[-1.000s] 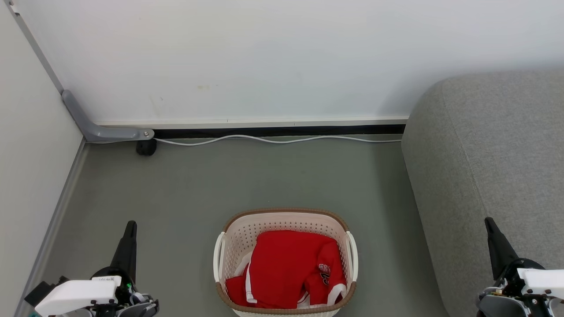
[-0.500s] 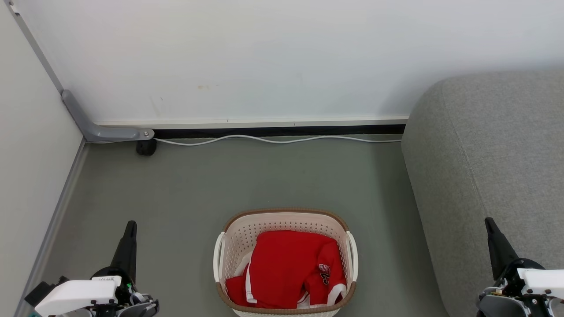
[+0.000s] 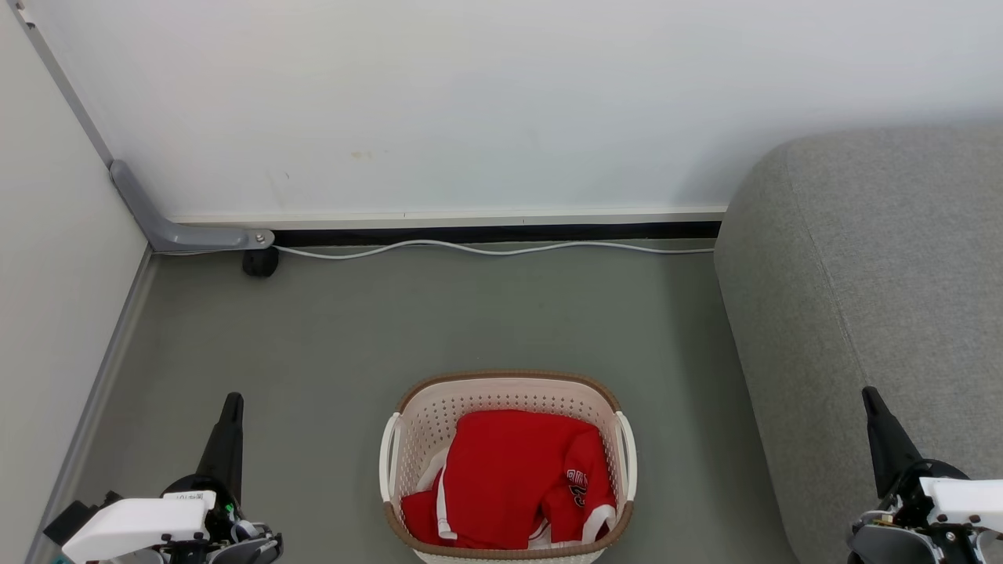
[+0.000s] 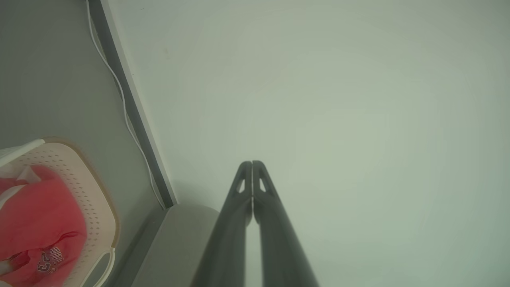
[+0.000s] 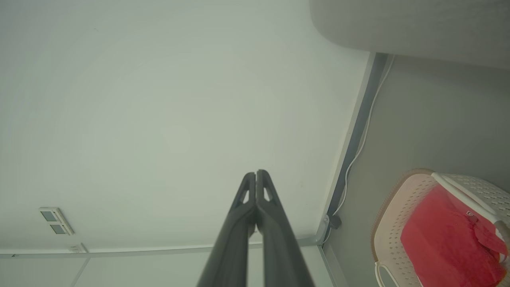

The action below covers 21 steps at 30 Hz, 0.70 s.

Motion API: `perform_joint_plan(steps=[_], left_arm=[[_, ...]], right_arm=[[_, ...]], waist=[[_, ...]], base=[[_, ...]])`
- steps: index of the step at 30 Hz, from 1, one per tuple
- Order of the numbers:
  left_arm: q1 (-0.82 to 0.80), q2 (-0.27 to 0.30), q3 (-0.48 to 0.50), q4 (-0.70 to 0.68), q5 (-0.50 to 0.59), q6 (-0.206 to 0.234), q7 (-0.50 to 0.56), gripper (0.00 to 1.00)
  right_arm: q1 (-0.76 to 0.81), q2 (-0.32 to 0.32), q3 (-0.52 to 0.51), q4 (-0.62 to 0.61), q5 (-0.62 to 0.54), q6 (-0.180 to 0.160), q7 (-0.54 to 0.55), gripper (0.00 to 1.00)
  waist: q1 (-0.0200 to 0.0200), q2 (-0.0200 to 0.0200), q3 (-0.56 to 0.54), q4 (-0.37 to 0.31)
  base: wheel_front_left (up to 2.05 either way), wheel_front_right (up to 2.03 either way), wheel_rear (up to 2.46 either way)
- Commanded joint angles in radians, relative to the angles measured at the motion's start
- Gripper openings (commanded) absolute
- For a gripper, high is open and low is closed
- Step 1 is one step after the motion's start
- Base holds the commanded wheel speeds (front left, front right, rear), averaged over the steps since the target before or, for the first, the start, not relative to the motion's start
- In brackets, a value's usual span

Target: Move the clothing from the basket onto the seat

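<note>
The clothing point(image 3: 509, 478) lies heaped in the basket point(image 3: 501, 381), red with white trim and a small dark emblem on the fold toward the robot's right. The basket stands on the grey floor point(image 3: 392, 329) between the two arms. The seat point(image 3: 878, 274) is beside it on the robot's right, with a strip of floor between them.

The left gripper point(image 3: 233, 401) rises at the lower left of the head view. Its two dark fingers are pressed together into one tapering spike that leans slightly toward the basket, over bare floor and well apart from it. In the left wrist view the fingertips meet with nothing between them and point toward the pale wall point(image 3: 470, 102). The right gripper point(image 3: 868, 394) stands at the lower right, likewise clenched and empty, its spike leaning slightly inward in front of the seat's side. Whether it touches the upholstery I cannot tell.

The red heap covers the basket's bottom, and I cannot tell how many garments it holds. The emblem's lettering is too small to read. The bottom edge of the head view cuts off the basket's near wall and both wrists, and the seat runs out at the right edge. A white cable point(image 3: 486, 249) trails along the base of the wall. A small dark object point(image 3: 260, 262) sits under a grey bracket point(image 3: 180, 233) in the corner; what it is I cannot make out.
</note>
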Motion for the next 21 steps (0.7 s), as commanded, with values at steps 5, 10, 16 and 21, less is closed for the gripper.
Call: perform_joint_plan(steps=[5, 10, 16, 21], left_arm=[[-0.058, 0.01, 0.032, -0.022, 0.003, -0.007, 0.006, 0.0], [0.028, -0.013, -0.004, 0.044, 0.001, 0.001, -0.003, 1.0], [0.006, -0.011, -0.017, 0.05, 0.004, 0.001, -0.02, 1.0], [-0.012, -0.01, -0.026, 0.056, 0.015, 0.0, -0.038, 1.0]], right_arm=[[-0.036, -0.01, 0.018, -0.03, 0.011, 0.004, 0.008, 0.0], [0.026, 0.014, 0.007, 0.041, -0.001, 0.0, 0.0, 1.0], [0.007, 0.007, 0.014, 0.037, -0.006, 0.0, -0.003, 1.0], [-0.009, -0.001, 0.028, 0.035, -0.016, 0.0, -0.014, 1.0]], waist=[[0.0, -0.0001, 0.0, 0.0], [0.0, -0.0001, 0.001, 0.0], [0.0023, -0.0001, 0.001, 0.0], [0.0001, -0.0001, 0.004, -0.001]], base=[[0.0, 0.0, 0.0], [0.0, 0.0, 0.0], [0.0, 0.0, 0.0], [0.0, 0.0, 0.0]])
